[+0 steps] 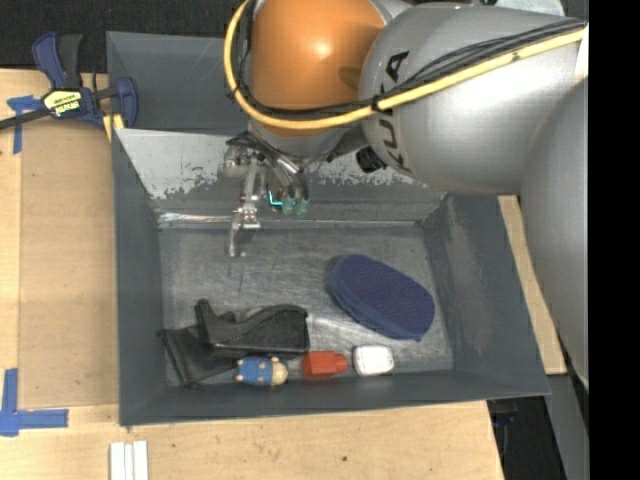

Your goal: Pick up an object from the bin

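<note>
From where I stand, the grey metal bin (135,268) has its things strung along the near wall, and I'll read the floor as a clock face.

At about 8 o'clock lies a crumpled black fabric piece (250,330) (glove-like, though I couldn't swear to it), with a darker flap trailing off toward the near left corner. Touching its lower edge, at 7 o'clock, is a small blue-and-yellow toy figure (262,371) lying on its side. Just beside that, near 6 o'clock, sits a small red block (323,364), and next to it at 5 o'clock a small white rounded block (373,360). At 3 o'clock rests a dark blue oval cloth pad (382,296), flat and apart from the row.

The jaws hang at 11 o'clock, close to the far wall, under the orange-capped silver arm (470,98). They are above bare floor, well apart from every thing; the black fabric piece is nearest. How wide they stand I cannot tell, and I see nothing in them.
</note>
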Controlling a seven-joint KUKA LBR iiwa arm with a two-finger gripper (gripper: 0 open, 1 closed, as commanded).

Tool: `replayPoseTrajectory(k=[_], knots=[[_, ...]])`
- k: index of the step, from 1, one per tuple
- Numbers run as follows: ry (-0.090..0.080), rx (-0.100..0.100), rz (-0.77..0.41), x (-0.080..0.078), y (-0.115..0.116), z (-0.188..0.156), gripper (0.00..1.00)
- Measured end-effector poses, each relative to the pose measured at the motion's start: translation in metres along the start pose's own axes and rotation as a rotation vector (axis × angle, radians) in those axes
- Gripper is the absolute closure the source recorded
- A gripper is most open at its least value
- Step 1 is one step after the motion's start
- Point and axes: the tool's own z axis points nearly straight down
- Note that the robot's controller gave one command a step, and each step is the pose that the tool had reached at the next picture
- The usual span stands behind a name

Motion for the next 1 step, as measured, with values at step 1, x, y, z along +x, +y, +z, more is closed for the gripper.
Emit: replayPoseTrajectory(k=[1], knots=[[-0.022,-0.007,-0.144,0.0751,-0.0656,0.1218,0.00]])
